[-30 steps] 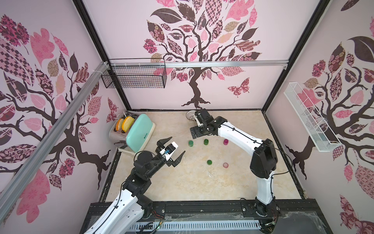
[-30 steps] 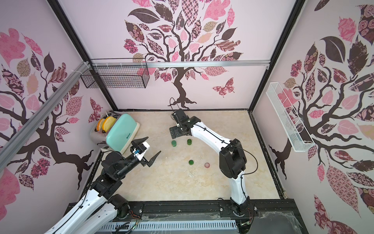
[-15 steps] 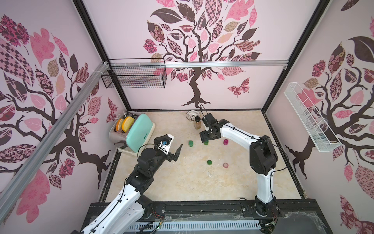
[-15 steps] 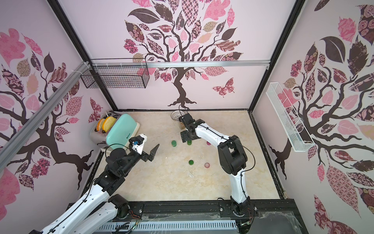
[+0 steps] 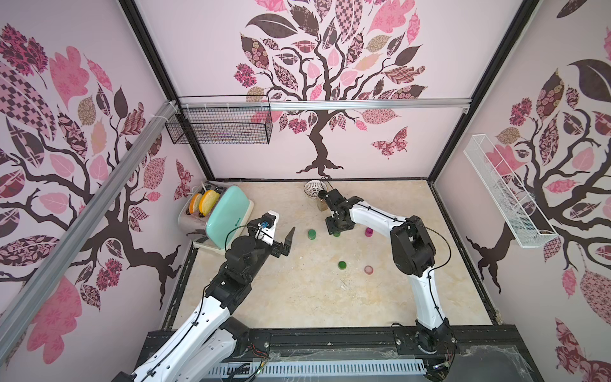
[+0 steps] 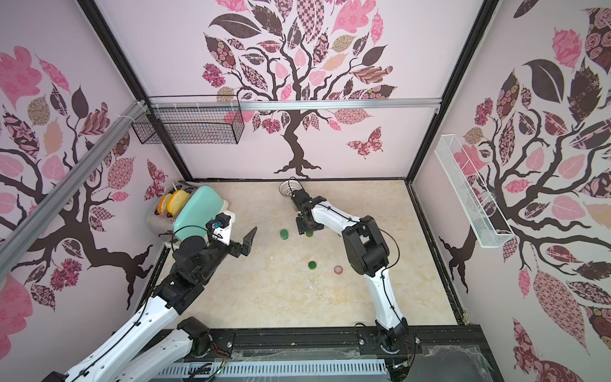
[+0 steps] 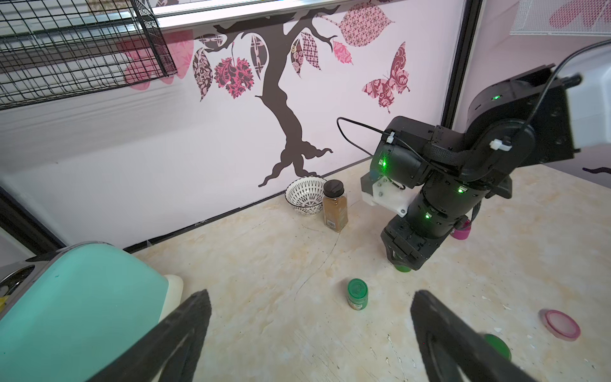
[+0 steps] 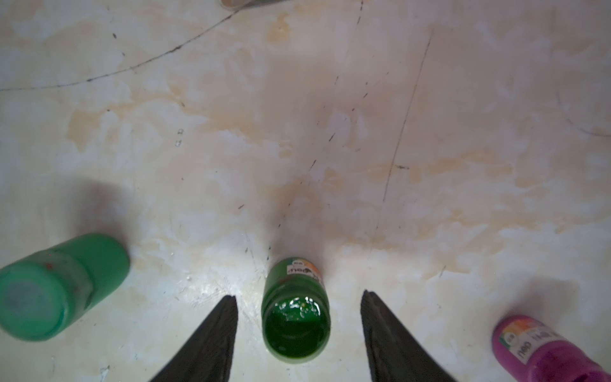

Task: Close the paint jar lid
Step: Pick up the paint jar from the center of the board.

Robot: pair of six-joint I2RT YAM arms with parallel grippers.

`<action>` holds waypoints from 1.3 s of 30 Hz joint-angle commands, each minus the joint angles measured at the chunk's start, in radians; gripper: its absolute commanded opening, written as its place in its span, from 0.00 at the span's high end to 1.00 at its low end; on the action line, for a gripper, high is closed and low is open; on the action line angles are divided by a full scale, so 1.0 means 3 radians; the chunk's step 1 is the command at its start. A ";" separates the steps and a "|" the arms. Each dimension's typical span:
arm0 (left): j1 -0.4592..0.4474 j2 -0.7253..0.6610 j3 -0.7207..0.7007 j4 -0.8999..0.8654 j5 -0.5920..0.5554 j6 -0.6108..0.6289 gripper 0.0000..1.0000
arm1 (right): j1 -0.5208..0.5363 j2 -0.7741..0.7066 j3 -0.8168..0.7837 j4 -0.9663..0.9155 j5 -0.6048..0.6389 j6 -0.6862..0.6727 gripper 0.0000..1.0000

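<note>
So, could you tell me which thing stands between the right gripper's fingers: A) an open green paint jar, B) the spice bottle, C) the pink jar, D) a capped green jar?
A: the right wrist view shows the open green paint jar between the fingers of the right gripper.

The marbled tabletop (image 5: 297,297) carries an open green jar (image 8: 296,317), capped green jar (image 5: 311,234), pink jar (image 5: 369,232), green lid (image 5: 342,264) and pink lid (image 5: 369,270).
</note>
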 commanded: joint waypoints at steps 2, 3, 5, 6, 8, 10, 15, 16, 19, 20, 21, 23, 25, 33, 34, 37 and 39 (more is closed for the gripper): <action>0.0000 -0.0014 0.0016 0.0021 -0.0086 -0.0049 0.02 | 0.0009 0.0080 0.0134 -0.0053 0.0036 0.0056 0.43; -0.0002 -0.0009 0.0018 0.0020 -0.0120 -0.0060 0.02 | 0.0006 0.0100 0.0146 -0.0058 0.0035 0.0062 0.44; 0.0001 -0.0004 0.0021 0.0021 -0.0160 -0.0086 0.02 | 0.0009 0.0129 0.0152 -0.0052 0.0027 0.0076 0.47; 0.0002 -0.0001 0.0020 0.0025 -0.0182 -0.0097 0.02 | 0.0006 0.0142 0.0155 -0.0056 0.0016 0.0085 0.48; 0.0001 0.0004 0.0016 0.0033 -0.0187 -0.0103 0.02 | 0.0009 0.0166 0.0162 -0.0055 -0.0002 0.0091 0.51; 0.0000 0.0007 0.0020 0.0025 -0.0187 -0.0108 0.02 | 0.0006 0.0182 0.0165 -0.0056 -0.0013 0.0101 0.53; -0.0001 0.0013 0.0025 0.0017 -0.0202 -0.0119 0.02 | 0.0010 0.0232 0.0186 -0.0061 -0.0028 0.0120 0.59; 0.0001 0.0010 0.0027 0.0014 -0.0210 -0.0123 0.02 | 0.0009 0.0235 0.0185 -0.0059 -0.0029 0.0126 0.60; -0.0002 0.0011 0.0028 0.0009 -0.0208 -0.0134 0.02 | 0.0008 0.0234 0.0185 -0.0058 -0.0035 0.0123 0.64; 0.0000 0.0011 0.0026 0.0011 -0.0207 -0.0134 0.02 | 0.0009 0.0223 0.0193 -0.0057 -0.0037 0.0123 0.64; -0.0001 0.0013 0.0028 0.0010 -0.0208 -0.0141 0.02 | 0.0010 0.0208 0.0188 -0.0064 -0.0043 0.0127 0.65; -0.0001 0.0017 0.0015 0.0011 -0.0198 -0.0154 0.02 | 0.0009 0.0155 0.0193 -0.0075 -0.0056 0.0122 0.66; 0.0004 0.0014 0.0010 0.0010 -0.0135 -0.0149 0.02 | 0.0010 0.0069 0.0204 -0.0113 -0.0075 0.0105 0.67; -0.0001 0.0013 -0.0048 0.0067 0.0253 -0.0132 0.02 | 0.0008 -0.0690 -0.0065 -0.0246 -0.0330 -0.0005 0.67; -0.0002 0.0012 -0.0074 0.0118 0.0353 -0.0129 0.02 | 0.0009 -0.0822 -0.0150 -0.0247 -0.0398 -0.0014 0.67; 0.0000 0.0024 -0.0193 0.0358 0.0798 -0.0055 0.03 | 0.0008 -0.1187 -0.0352 -0.0310 -0.0567 -0.0052 0.68; 0.0000 0.0037 -0.0301 0.0653 0.1119 0.0016 0.04 | 0.0006 -0.1407 -0.0453 -0.0410 -0.0696 -0.0075 0.69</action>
